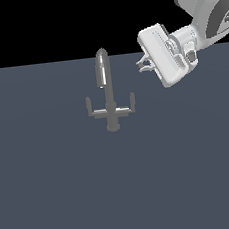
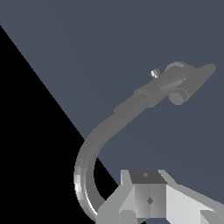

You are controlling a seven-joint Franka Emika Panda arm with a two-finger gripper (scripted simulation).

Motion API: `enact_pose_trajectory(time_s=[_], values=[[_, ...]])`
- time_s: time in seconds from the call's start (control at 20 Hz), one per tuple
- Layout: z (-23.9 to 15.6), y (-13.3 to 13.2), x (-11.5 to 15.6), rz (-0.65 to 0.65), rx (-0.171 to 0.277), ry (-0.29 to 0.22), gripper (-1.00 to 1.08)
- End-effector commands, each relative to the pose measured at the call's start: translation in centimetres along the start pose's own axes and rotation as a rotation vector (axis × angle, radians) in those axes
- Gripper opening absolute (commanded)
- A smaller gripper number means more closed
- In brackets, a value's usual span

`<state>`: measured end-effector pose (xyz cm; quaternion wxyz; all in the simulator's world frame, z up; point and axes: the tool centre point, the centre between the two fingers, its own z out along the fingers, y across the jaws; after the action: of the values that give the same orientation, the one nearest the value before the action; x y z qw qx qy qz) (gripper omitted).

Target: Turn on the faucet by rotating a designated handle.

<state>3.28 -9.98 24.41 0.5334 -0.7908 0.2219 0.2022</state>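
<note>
You've got a flat slate-blue surface (image 1: 55,193) running out to plain black behind — nothing else sits on it. One small grey metal faucet (image 1: 109,104) stands near the middle, its tall shiny arched spout (image 1: 103,70) rising over a crossbar with two upright pegs. The short grey peg handle (image 1: 132,100) ends the crossbar arm on the exterior view's right. Your white hand (image 1: 143,64) hangs above and well apart from that peg — I cannot tell how wide its fingers stand. The way between looks unobstructed.

The pincer (image 1: 143,64) hangs apart from the faucet (image 1: 107,94), on the exterior view's right.
</note>
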Motion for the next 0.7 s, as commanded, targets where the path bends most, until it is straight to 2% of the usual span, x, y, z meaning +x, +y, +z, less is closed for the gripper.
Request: enact_pose_trajectory(time_s=[0.0,0.4,0.65], values=[[0.5,0.6,1.6,0.021,0.056,-0.023,-1.0],[2.7,2.6,6.5,0.092,0.229,-0.094,-1.0],[4.1,3.5,8.7,0.127,0.309,-0.126,-1.0]])
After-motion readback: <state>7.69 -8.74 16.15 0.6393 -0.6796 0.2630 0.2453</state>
